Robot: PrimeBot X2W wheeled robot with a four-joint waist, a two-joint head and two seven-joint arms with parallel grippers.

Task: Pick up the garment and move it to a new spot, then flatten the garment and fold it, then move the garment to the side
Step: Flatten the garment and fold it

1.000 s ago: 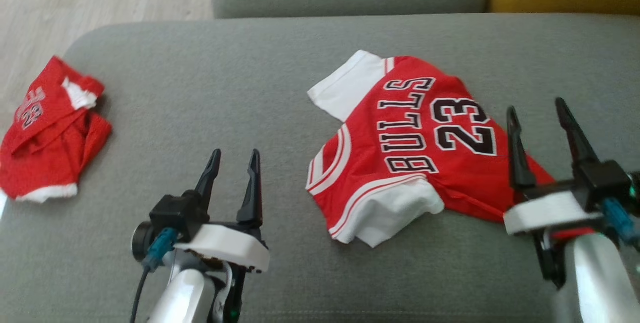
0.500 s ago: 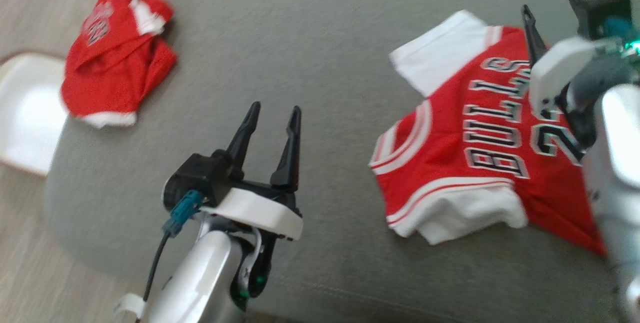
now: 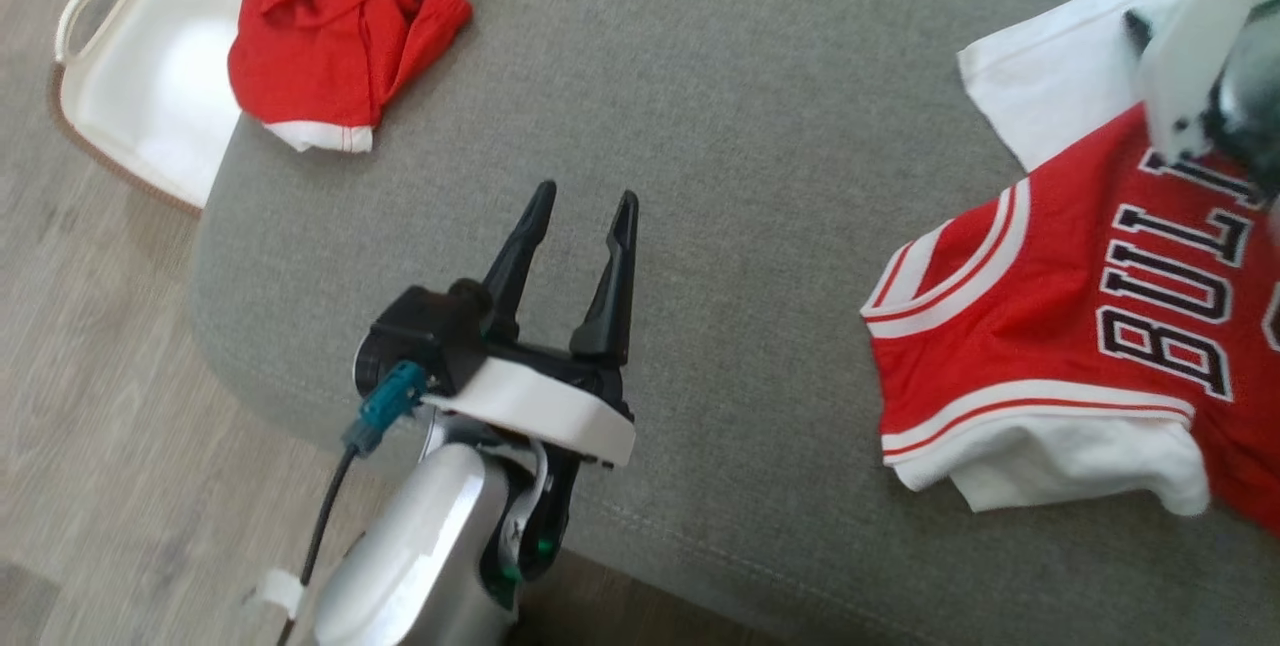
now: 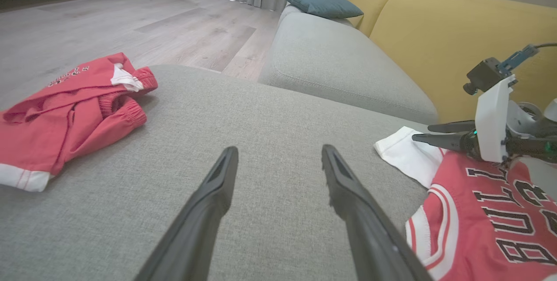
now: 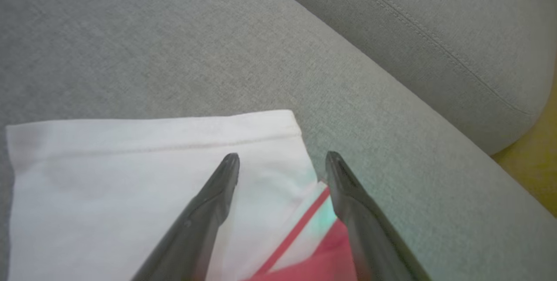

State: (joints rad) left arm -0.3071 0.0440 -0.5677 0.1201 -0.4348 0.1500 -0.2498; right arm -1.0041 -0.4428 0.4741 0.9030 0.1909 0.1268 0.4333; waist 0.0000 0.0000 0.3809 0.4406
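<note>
I see a broad grey sofa seat (image 3: pixel 750 106); the left wrist view adds a yellow backrest (image 4: pixel 435 24). The red Bulls jersey (image 3: pixel 1060 326) lies on the seat's right side, red shorts (image 3: pixel 340 36) at the far left corner. My left gripper (image 3: pixel 586 194) hovers between them, fingers wide apart, empty. The right wrist view shows my right gripper (image 5: pixel 283 156) equally wide, empty, over the jersey's white sleeve (image 5: pixel 130 176).

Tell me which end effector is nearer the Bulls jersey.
Right. The right end effector is over the white sleeve of the jersey; the left end effector is over bare cushion, apart from the jersey.
</note>
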